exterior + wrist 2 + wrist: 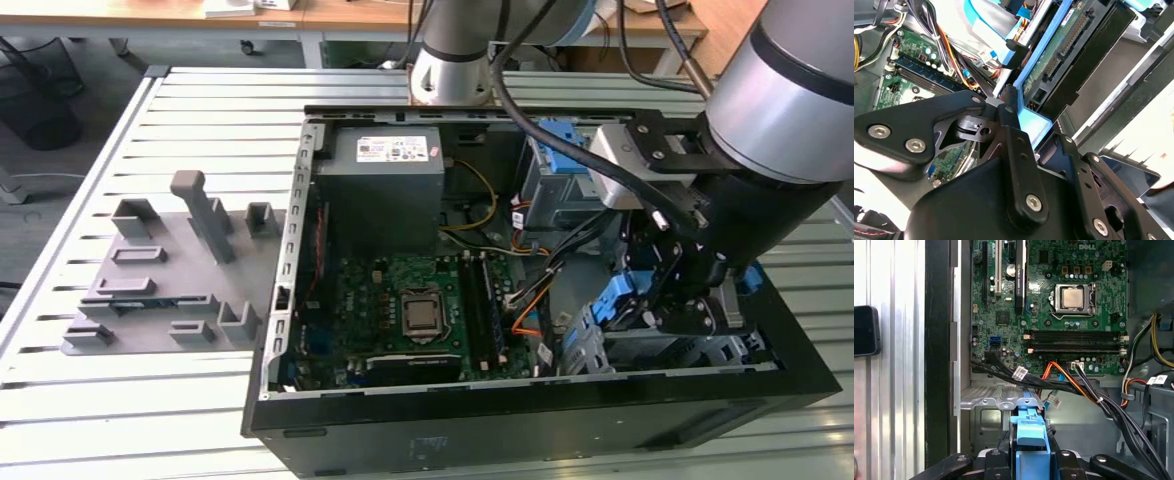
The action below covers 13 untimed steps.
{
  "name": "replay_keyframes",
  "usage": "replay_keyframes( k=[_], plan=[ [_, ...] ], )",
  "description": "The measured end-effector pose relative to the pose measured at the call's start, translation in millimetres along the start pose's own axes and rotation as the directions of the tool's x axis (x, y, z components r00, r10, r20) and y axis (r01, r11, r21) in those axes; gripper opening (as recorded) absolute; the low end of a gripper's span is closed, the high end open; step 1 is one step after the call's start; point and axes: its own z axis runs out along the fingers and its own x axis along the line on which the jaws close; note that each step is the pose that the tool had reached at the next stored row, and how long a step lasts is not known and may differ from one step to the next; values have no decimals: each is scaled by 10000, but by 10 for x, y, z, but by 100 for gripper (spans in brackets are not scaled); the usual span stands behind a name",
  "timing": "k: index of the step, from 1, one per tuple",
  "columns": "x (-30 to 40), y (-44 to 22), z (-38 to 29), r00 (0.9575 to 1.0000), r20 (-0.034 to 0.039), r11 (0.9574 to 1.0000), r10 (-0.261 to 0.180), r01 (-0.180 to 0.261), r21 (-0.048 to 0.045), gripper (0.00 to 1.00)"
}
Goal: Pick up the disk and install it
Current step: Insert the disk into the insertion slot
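In the exterior view, the arm (pixel 787 110) reaches down into the open computer case (pixel 534 400) on the exterior view's right side. The claw (pixel 663 300) sits low inside the case, over the grey drive bay (pixel 667 350), with the blue frame of the disk (pixel 618 300) showing between and beside its black fingers (pixel 694 285). The motherboard (pixel 407 300) lies beside the claw toward the exterior view's left, and the power supply (pixel 387 175) stands farther off behind it. Orange and black cables (pixel 527 300) run between the board and the claw. Outside the case, well apart, a grey holder (pixel 160 270) rests on the slatted table (pixel 134 400).

In the second wrist view, the black fingers (pixel 1014 135) are clamped on the disk (pixel 1064 55), pressing its light blue frame edge. The disk is tilted, its green circuit side and connector facing the camera. Cables (pixel 949 45) and the motherboard (pixel 909 65) lie past the claw.

In the first wrist view, the claw (pixel 1029 460) grips the blue frame of the disk (pixel 1029 432) from both sides, held on edge just above the bay (pixel 989 410). The motherboard (pixel 1054 300) lies beyond it, with cables (pixel 1074 382) crossing between. A dark object (pixel 865 330) rests on the table (pixel 899 390) outside the case wall.
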Motion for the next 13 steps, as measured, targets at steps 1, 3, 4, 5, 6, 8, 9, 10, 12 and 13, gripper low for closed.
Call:
replay_keyframes(
  k=[1, 3, 4, 5, 6, 8, 9, 10, 12, 13],
  plan=[
    [0, 0, 6, 10000, -1, 10000, 0, 0, 0, 36],
    [0, 0, 18, 10000, 0, 10000, 1, -1, 0, 36],
    [1, 0, 25, 10000, 0, 10000, 1, -1, 0, 36],
    [1, 0, 32, 10000, 0, 10000, 1, -1, 0, 36],
    [1, 0, 39, 10000, 1, 10000, 0, 0, 0, 36],
    [1, 0, 50, 10000, 0, 10000, 1, -1, 0, 36],
    [1, 0, 50, 10000, -1, 10000, 1, -1, 0, 36],
    [1, 0, 50, 10000, -2, 10000, 1, -1, 0, 36],
    [1, 0, 52, 10000, -1, 10000, 1, -1, 0, 36],
    [1, 0, 53, 10000, 0, 10000, 1, -1, 0, 36]
  ],
)
